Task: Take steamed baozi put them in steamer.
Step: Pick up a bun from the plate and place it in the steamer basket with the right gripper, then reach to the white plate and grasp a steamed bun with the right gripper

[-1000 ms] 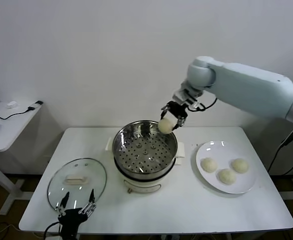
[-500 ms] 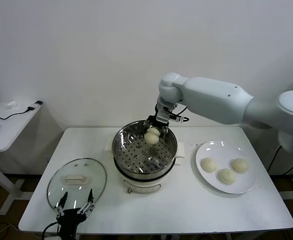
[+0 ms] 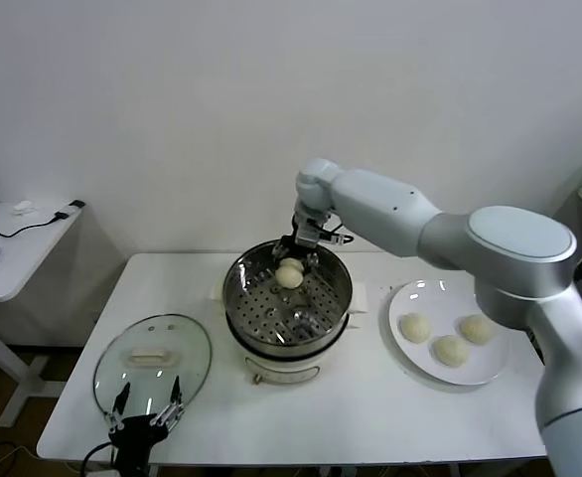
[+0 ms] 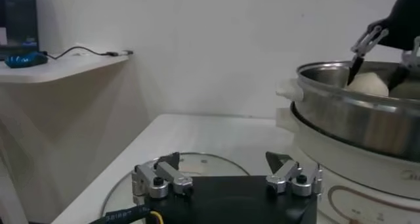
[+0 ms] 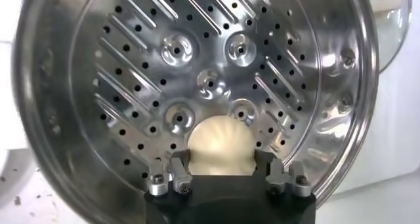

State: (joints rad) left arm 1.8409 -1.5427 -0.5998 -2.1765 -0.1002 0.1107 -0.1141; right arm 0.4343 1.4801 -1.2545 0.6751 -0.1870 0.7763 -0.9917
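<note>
my right gripper (image 3: 293,260) hangs over the far part of the round shiny steel steamer basket (image 3: 337,270) on its white cooker base, mid-table toward the far edge. its fingers are pressed onto the sides of one small cream-white domed bun (image 3: 289,276), which sits directly below my wrist. in the right wrist view that bun (image 5: 220,147) lies between the finger bases, against the perforated floor of the steamer (image 5: 98,87); whether it touches the floor or is just above it, i cannot tell. my judgement: the coming move turns on that vertical gap, bun straight beneath the hand, empty floor toward the near rim. the bun is round, so no long axis matters.

three more cream-white buns (image 3: 451,349) lie on the flat white plate (image 3: 494,369) toward the right edge, nearer my right arm. my left gripper (image 3: 149,419) is parked at the near left corner, fingers spread, beside the round glass lid (image 3: 153,358).
</note>
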